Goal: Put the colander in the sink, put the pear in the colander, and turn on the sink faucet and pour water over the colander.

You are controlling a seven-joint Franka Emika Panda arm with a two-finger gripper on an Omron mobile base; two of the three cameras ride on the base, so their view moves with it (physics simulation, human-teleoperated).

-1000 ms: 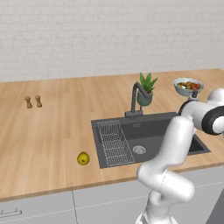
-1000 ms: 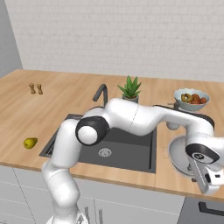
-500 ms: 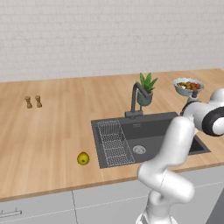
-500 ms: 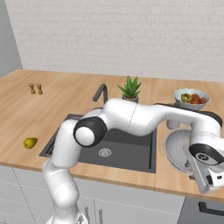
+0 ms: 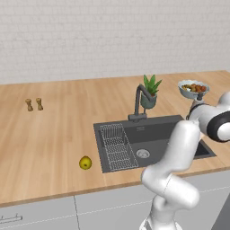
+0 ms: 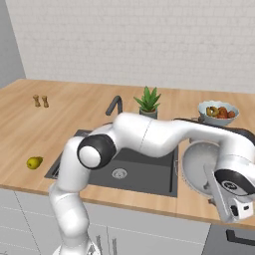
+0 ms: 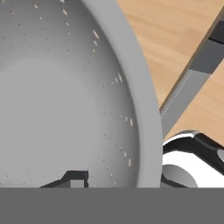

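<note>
Colander (image 7: 65,100) metal spreads across the hand view, a light grey perforated bowl whose rim curves down the right side, with one dark fingertip (image 7: 75,178) poking up inside it at the bottom. Whether the gripper is open or clamped on the rim cannot be told from these pictures. In the right base view the colander (image 6: 199,164) is tilted above the wooden counter (image 6: 74,112) just to the right of the sink (image 6: 144,172), and the arm's hand hangs over its near right edge. The sink is a dark grey recessed basin with a wire rack (image 5: 116,146) in its left part and a round silver drain (image 5: 143,153). At its far edge stands the dark sink faucet (image 5: 138,102), its bent spout reaching over the basin, and a green potted plant (image 5: 150,92) is just to the right of it. A pale fruit bowl (image 6: 218,112) sits farther right, beyond the colander. The pear (image 5: 85,162) lies on the counter left of the sink, near the front edge. Two small wooden shakers (image 5: 34,104) stand close together, far to the left.
</note>
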